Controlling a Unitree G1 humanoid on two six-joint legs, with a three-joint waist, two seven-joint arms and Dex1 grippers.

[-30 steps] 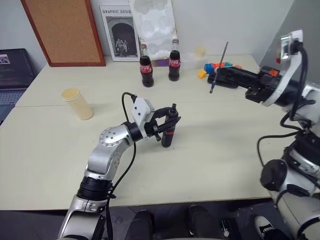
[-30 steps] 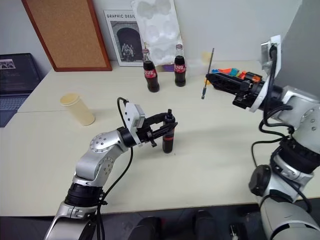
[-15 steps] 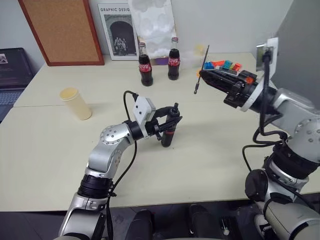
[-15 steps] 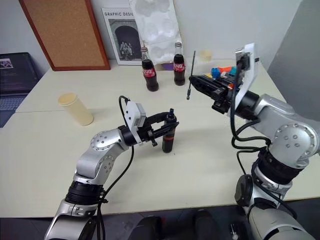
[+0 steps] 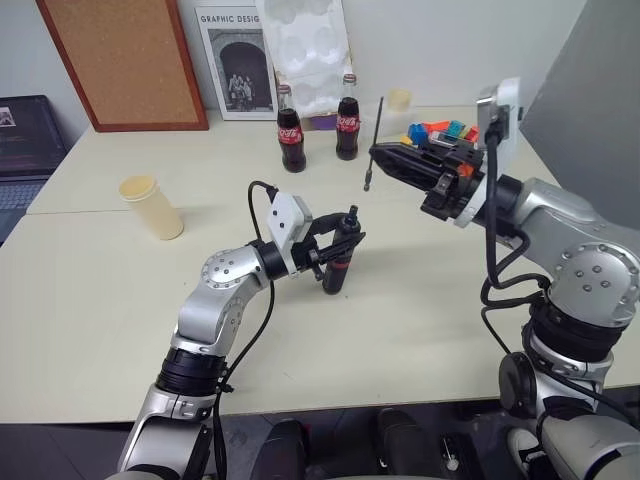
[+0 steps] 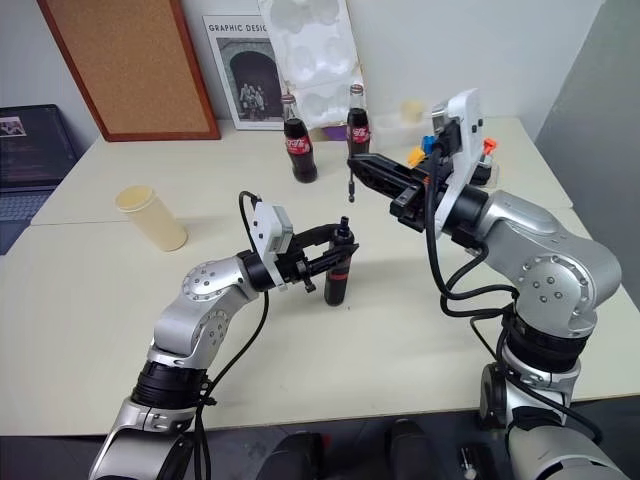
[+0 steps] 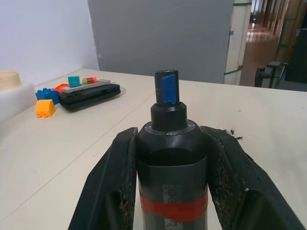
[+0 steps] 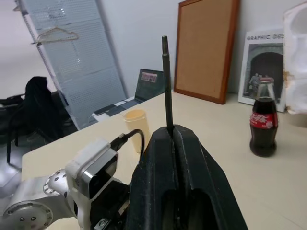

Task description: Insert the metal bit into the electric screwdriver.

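The electric screwdriver (image 5: 335,268), black with a red band, stands upright at the middle of the table with its nose up. My left gripper (image 5: 340,248) is shut on its body; in the left wrist view the fingers (image 7: 120,177) clamp the barrel (image 7: 171,163) on both sides. My right gripper (image 5: 382,160) is shut on the metal bit (image 5: 377,118), a thin grey rod held nearly upright. The bit hangs in the air above and to the right of the screwdriver's nose, apart from it. The right wrist view shows the bit (image 8: 166,81) rising from between the shut fingers (image 8: 192,158).
Two cola bottles (image 5: 290,132) (image 5: 347,122) stand at the back centre before a poster and a cork board (image 5: 120,60). A cream cup (image 5: 152,207) sits on the left. Coloured toy blocks (image 5: 445,130) lie at the back right. A laptop (image 5: 25,140) is at the far left.
My right arm has swung left with the bit, bringing it closer to the screwdriver. The left arm and the screwdriver have stayed in place.
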